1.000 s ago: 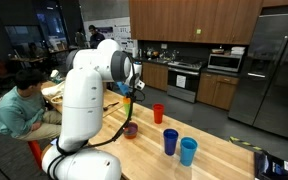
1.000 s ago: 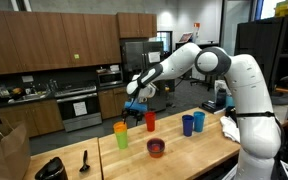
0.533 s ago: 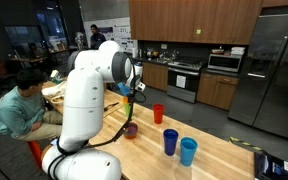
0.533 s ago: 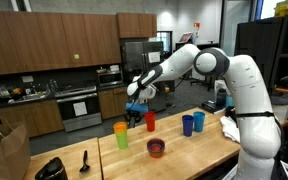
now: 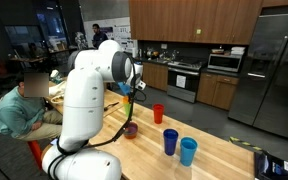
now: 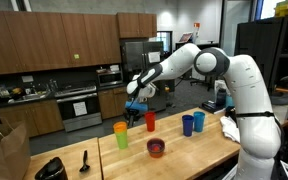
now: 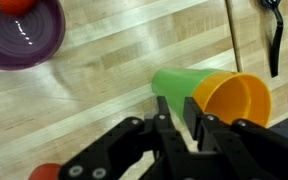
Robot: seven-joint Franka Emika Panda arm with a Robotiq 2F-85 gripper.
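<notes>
On the wooden table (image 5: 219, 150), exterior view: my claw (image 5: 134, 91) hangs over the far end, past the purple bowl (image 5: 131, 130). A red cup (image 5: 158, 113), a dark blue cup (image 5: 170, 141) and a light blue cup (image 5: 188, 151) stand in a row nearer the camera. The grip itself is too small to read here.

In an exterior view from the opposite side, the claw (image 6: 134, 110) sits just above and beside the green cup (image 6: 121, 139). This cup stands upright with an orange cup (image 6: 121, 127) nested in it.

Wrist view: my fingers (image 7: 167, 122) are drawn close, with a narrow gap between them. They overlap the green cup's (image 7: 179, 82) lower wall. I cannot tell whether they pinch anything. The orange cup's (image 7: 234, 100) mouth is to the right and the bowl (image 7: 24, 40) is at upper left.
</notes>
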